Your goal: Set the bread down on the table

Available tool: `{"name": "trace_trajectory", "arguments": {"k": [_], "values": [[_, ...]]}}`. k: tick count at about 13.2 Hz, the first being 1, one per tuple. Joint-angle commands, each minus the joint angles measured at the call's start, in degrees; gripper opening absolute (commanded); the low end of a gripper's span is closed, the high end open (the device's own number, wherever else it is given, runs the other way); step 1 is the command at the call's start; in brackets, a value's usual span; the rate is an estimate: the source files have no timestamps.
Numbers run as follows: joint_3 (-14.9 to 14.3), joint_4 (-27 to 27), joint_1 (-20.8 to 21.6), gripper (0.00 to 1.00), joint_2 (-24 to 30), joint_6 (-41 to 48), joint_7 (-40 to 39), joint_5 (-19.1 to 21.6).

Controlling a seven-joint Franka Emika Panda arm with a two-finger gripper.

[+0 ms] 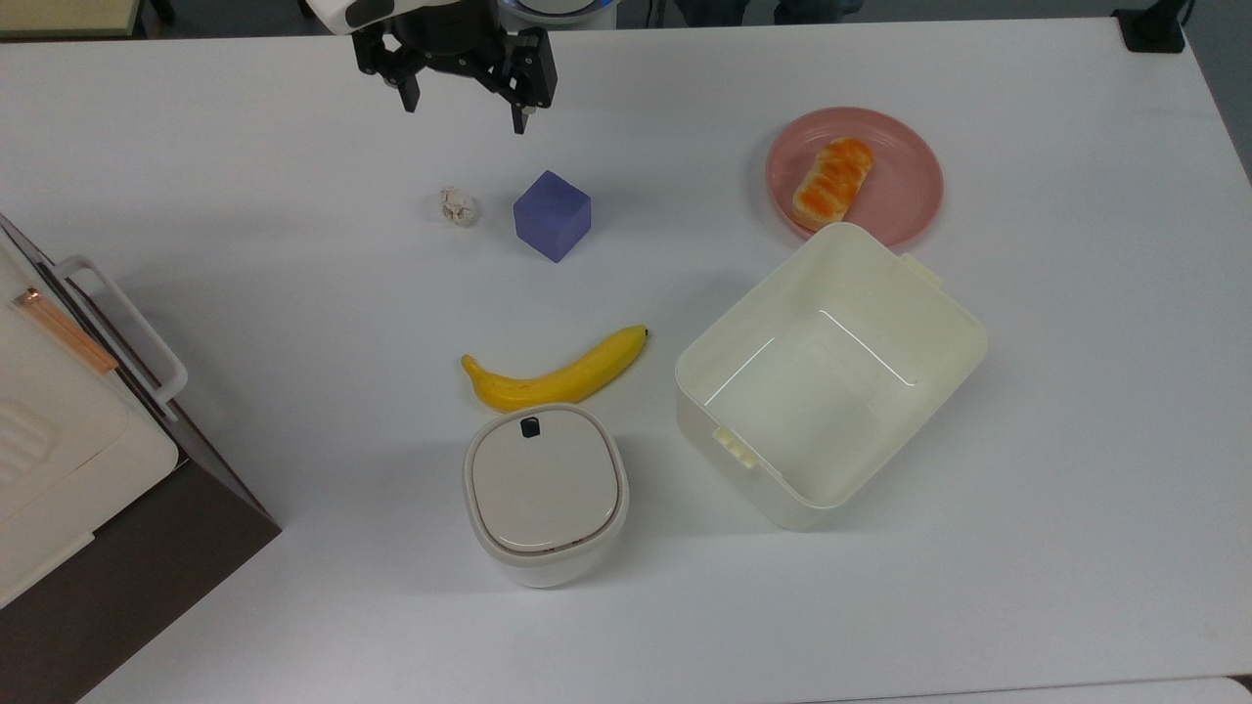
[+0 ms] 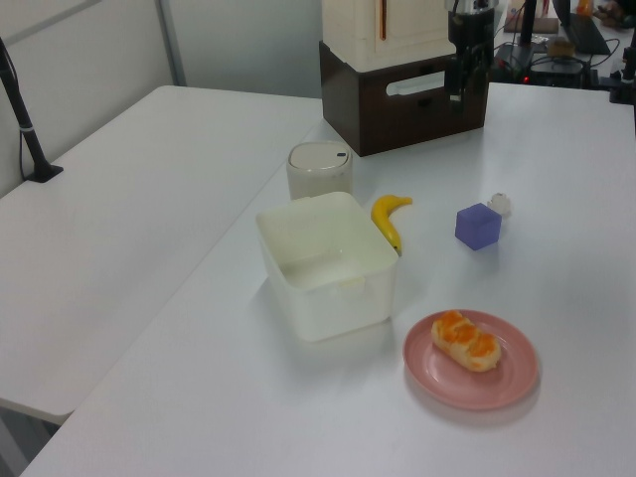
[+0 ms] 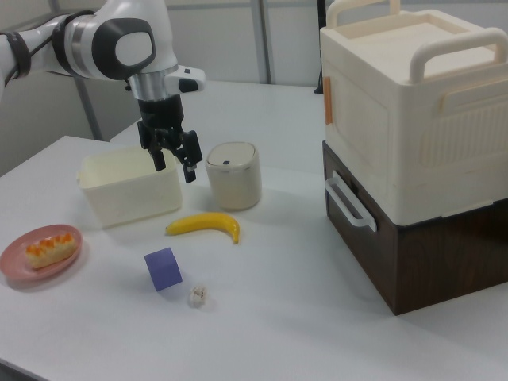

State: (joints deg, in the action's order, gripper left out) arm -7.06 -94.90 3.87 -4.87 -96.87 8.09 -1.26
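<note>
Top view, far left: a cream box (image 1: 59, 430) sits on a dark brown base (image 1: 147, 548). No words can be read on them.
Gripper: the gripper (image 1: 468, 106) hangs up high over the table (image 1: 245, 147), near the far edge. Its two fingers are spread apart and hold nothing.
Little ball: a tiny whitish lump (image 1: 457, 205) lies just beside the purple cube (image 1: 552, 215). Both are under and a bit in front of the gripper.
Banana: the yellow banana (image 1: 554, 374) lies right next to a round cream pot with a lid (image 1: 545, 494). The lid has a small black dot, with no writing.
Tub: the big cream tub (image 1: 939, 323) has nothing in it.
Bread: the bread (image 1: 832, 182) lies on the pink plate (image 1: 905, 191), at the top view's right, well apart from the gripper.
Done so far: nothing yet, I think. The bread is not on the table.
Left to do: go over to the plate, pinch the bread, lift it off, and set it on a bare bit of the table.
Writing: no brand, label or words can be read anywhere.
</note>
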Motion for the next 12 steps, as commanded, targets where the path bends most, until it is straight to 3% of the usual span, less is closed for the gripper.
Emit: {"name": "trace_trajectory", "arguments": {"k": [1,12], "values": [[-0.4,1.1,-0.9,1.00,0.8,2.1,-2.0,0.4],[-0.4,1.1,-1.6,1.00,0.8,2.1,-3.2,0.5]]}}
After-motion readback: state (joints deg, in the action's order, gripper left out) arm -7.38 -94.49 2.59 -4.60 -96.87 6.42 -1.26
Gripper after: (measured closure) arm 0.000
